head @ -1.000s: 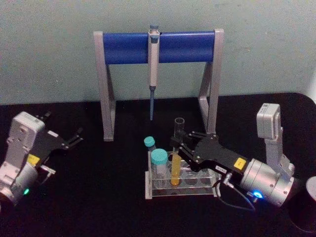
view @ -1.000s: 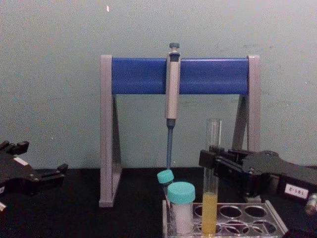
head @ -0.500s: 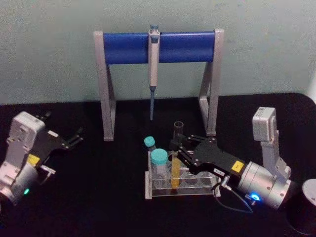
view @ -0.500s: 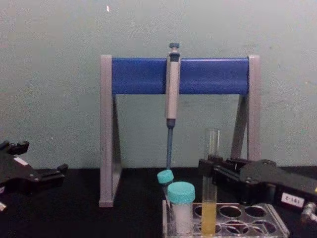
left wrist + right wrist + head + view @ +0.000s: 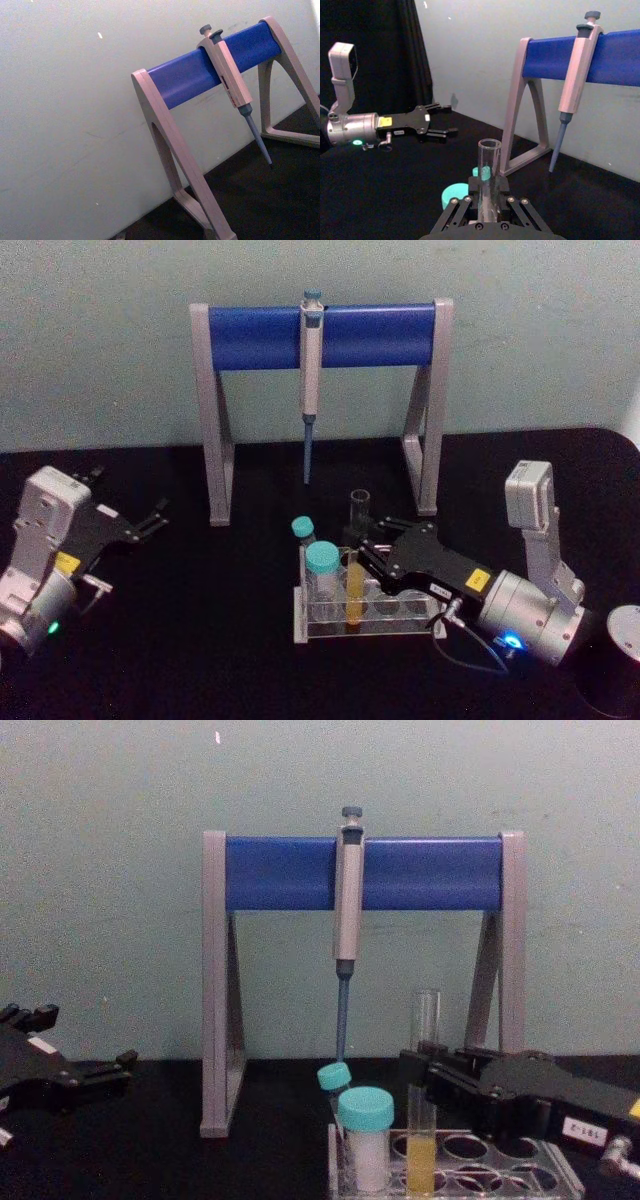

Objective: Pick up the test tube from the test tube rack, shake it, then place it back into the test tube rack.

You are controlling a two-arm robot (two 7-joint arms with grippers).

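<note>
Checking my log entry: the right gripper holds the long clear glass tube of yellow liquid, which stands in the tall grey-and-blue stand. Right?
Not quite. The right gripper does hold the long clear glass tube of yellow liquid, but the head view shows it standing in the low clear plastic rack, not the tall grey-and-blue stand.

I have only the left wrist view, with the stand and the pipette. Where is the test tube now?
Observer: The test tube stands upright in the rack, next to the teal-capped tubes.
Operator: Does a gripper hold it?
Observer: Yes, the right gripper is shut on it, above the yellow liquid.
Operator: And the left gripper?
Observer: The left gripper is open, far to the left of the rack, holding nothing.
</note>
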